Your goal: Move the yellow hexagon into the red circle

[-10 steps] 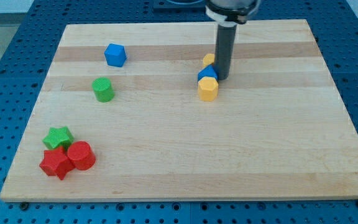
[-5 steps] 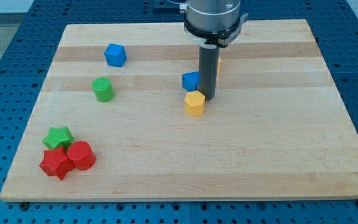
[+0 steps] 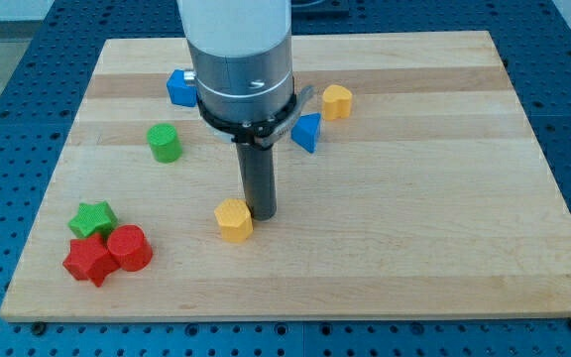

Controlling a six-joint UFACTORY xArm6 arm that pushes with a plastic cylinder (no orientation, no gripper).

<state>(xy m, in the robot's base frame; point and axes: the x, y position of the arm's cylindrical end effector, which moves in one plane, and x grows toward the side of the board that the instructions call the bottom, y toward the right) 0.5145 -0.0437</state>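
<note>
The yellow hexagon lies on the wooden board, left of its middle and toward the view's bottom. My tip stands right against the hexagon's upper right side. The red circle lies near the board's bottom left corner, well to the left of the hexagon. It touches a red star and a green star.
A green cylinder stands at the upper left. A blue block is partly hidden behind the arm. A blue triangular block and a second yellow block lie at the upper middle.
My tip has pushed the yellow hexagon down and to the left, away from the blue triangular block and the other yellow block. The triangular block has also shifted a little; the other blocks have kept their places.
</note>
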